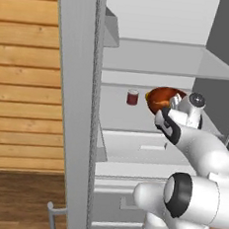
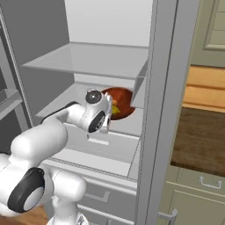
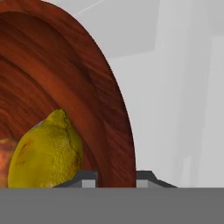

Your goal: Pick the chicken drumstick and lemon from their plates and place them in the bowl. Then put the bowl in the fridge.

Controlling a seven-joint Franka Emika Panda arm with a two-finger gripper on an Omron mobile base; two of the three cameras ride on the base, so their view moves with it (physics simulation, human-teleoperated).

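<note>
Hand view told the story best — the tool (image 3: 114, 177) had its two dark tips straddling the bowl's wall (image 3: 109, 122), one inside and one outside, pinched tight on the rim. That edge grip made sense: the bowl was too wide to span, so the thin wall was the only part the narrow jaws could clamp. Just inside the wall sat the lemon (image 3: 46, 151), yellow-green and resting against the orange-brown inner slope, and at the far left edge a sliver of orange-brown showed — probably the drumstick (image 3: 4, 162), though too little of it was visible to be sure.

From the left base view, the arm reached deep into the open fridge (image 1: 157, 56), and the bowl (image 1: 160, 98) was over the middle shelf (image 1: 116, 112), tilted toward the camera, so whether its base rested on the shelf could not be told. A small dark-red jar (image 1: 132, 97) stood just beside it on the same shelf, close but apart. The right base view had the bowl (image 2: 123, 101) half hidden behind the wrist, well inside the door frame.

By my read, both foods were loaded and the lift of the bowl had only just begun. The jar to the side was the thing to watch.
</note>
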